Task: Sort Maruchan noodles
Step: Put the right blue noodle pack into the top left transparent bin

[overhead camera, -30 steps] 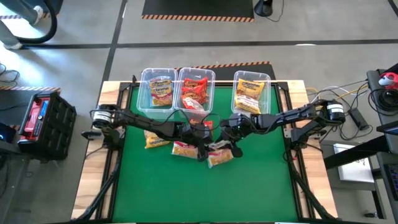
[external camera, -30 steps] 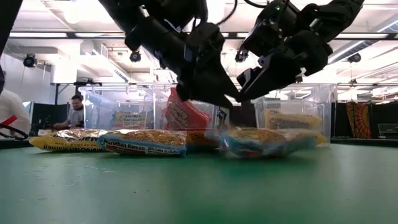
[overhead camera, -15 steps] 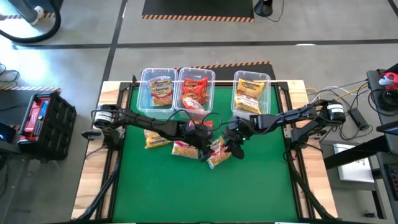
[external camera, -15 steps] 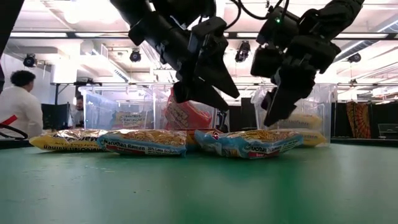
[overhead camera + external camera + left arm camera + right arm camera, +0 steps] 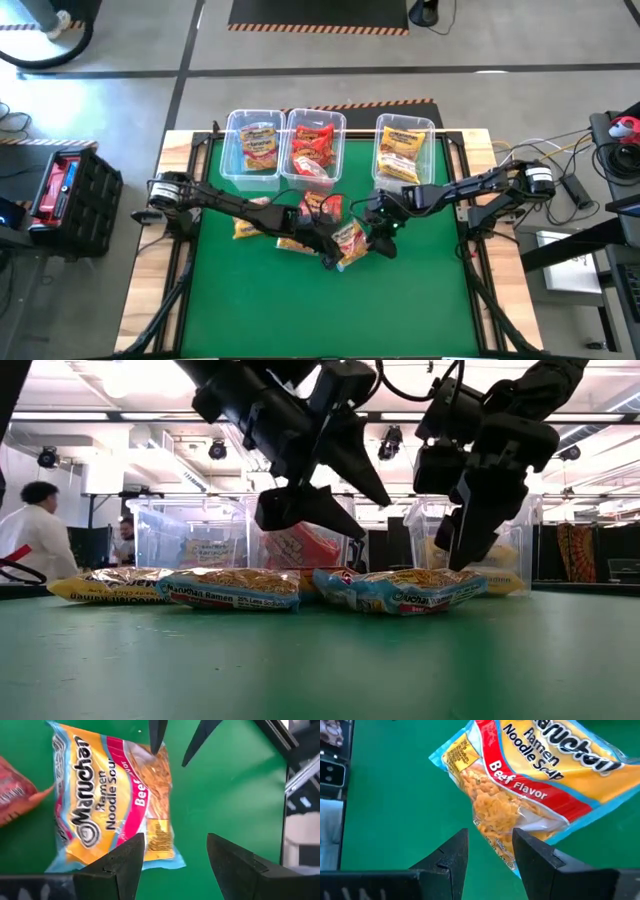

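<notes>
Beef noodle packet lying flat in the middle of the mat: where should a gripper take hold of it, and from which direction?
Probably from straight above, at a short end. The beef noodle packet lies flat on the green mat, so no side gives a hold. The thin crimped end likely pinches more easily than the bulging noodle block. The right gripper and left gripper are both open above it.

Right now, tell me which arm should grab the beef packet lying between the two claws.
Right, probably. In its wrist view the right claw hangs open straddling an edge of the beef packet. The left claw is open too, but its wrist view shows mostly bare mat between the fingers, so it would need to shift first.
</notes>
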You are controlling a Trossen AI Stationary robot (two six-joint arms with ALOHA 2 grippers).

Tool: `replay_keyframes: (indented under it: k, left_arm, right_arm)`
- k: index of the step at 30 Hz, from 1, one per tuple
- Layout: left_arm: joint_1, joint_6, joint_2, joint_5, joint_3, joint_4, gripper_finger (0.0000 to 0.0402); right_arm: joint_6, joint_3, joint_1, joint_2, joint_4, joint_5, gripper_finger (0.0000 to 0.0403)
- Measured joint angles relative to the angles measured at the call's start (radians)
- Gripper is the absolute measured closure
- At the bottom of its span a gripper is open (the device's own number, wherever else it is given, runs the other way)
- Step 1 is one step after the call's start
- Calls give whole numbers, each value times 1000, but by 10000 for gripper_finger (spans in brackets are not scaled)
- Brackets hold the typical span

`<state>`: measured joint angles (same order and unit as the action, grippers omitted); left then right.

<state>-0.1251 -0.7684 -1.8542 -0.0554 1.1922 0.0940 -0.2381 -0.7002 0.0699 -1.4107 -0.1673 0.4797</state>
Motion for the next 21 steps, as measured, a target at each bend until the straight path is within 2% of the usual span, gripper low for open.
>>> replay_keyframes:
  k: [8, 16, 21]
  left_arm:
    - [-42, -177, -2, 122, 9, -4, 202]
    - [-64, -280, -2, 117, 9, 1, 202]
    - [-84, -414, -4, 80, 10, 1, 202]
  right_arm:
    - [103, 12, -2, -34, 50, 27, 262]
    - [215, 18, 19, -65, 41, 21, 262]
    - [267, 51, 27, -64, 43, -12, 262]
